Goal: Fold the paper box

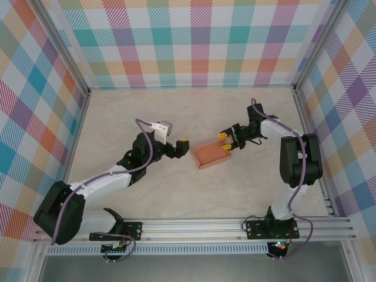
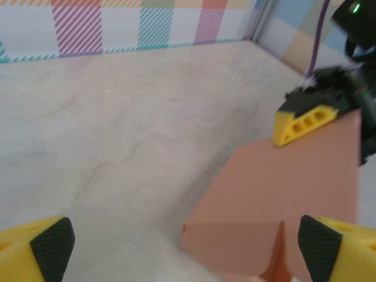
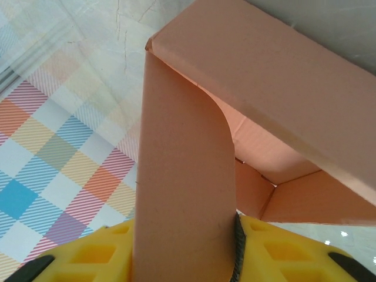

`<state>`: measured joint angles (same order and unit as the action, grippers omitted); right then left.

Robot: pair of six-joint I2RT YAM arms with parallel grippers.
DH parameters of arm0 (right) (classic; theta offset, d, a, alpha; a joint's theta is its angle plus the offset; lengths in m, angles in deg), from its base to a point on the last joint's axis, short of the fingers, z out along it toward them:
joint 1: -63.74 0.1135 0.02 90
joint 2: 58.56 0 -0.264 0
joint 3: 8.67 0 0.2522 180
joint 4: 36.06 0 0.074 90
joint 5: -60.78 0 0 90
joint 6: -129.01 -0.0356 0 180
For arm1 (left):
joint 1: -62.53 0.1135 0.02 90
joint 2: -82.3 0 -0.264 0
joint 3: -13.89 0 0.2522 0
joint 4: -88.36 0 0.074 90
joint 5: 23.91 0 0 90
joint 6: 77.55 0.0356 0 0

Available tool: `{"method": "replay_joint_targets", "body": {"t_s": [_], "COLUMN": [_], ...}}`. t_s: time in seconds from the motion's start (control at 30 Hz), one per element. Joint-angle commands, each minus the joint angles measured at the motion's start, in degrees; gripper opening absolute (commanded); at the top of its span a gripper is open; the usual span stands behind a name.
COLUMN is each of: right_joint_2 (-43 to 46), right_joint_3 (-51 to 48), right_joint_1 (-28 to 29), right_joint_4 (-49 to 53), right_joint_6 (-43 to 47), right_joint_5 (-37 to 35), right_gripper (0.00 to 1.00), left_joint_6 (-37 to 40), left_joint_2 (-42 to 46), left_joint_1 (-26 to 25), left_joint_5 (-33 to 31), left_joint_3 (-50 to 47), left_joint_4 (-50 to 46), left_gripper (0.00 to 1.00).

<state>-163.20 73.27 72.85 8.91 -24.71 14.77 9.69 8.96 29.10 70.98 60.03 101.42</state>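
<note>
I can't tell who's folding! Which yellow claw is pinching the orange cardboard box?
The right gripper: it pinches a flap of the salmon-orange paper box. The left gripper stands wide open, gripping nothing.

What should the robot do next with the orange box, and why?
Probably fold the rounded flap inward with the right tool. That tool pinches the flap, which sticks out from the paper box's open end. The left tool is open beside the box, gripping nothing.

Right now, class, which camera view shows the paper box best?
Top external: the whole paper box shows, lying on the table. The left wrist view crops its edges; the right wrist view sits too close, giving one flap and an inner corner.
</note>
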Motion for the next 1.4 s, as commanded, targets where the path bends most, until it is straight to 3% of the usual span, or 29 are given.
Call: {"method": "replay_joint_targets", "body": {"t_s": [0.0, 0.1, 0.2, 0.3, 0.57, 0.97, 1.2, 1.37], "right_joint_2": [-2.8, -3.1, -3.2, -3.2, -3.2, -2.7, -2.0, -0.6], "right_joint_3": [1.2, 1.7, 2.0, 2.1, 2.2, 2.4, 3.0, 4.3], "right_joint_1": [0.2, 0.0, -0.1, -0.1, -0.1, 0.0, 0.0, 0.0], "right_joint_4": [4.1, 4.5, 5.2, 5.5, 4.9, 4.7, 6.7, 8.9], "right_joint_6": [1.3, 1.8, 2.2, 2.1, 0.8, -1.7, -4.8, -7.9], "right_joint_5": [-2.0, -1.5, -1.3, -1.2, -1.1, 0.0, 0.3, -0.9], "right_gripper": [0.39, 0.39, 0.39, 0.39, 0.39, 0.40, 0.41, 0.43], "left_joint_6": [8.2, 8.0, 7.6, 6.2, 4.6, -3.0, -7.0, -7.9], "left_joint_2": [-4.2, -10.1, -13.4, -16.3, -18.4, -23.6, -25.5, -24.2], "left_joint_1": [0.7, 1.1, 1.1, 1.1, 1.1, 1.0, 0.9, 1.1], "left_joint_5": [-2.0, -3.7, 1.3, 2.3, 8.2, 12.1, 12.5, 9.3], "left_joint_3": [-1.8, -1.6, 1.1, 3.8, 7.7, 8.8, 9.3, 8.7], "left_joint_4": [-1.3, 0.9, 1.4, 1.7, 3.6, 11.1, 15.7, 16.5], "left_gripper": [1.00, 0.99, 0.99, 0.99, 0.99, 0.99, 0.99, 1.00]}}
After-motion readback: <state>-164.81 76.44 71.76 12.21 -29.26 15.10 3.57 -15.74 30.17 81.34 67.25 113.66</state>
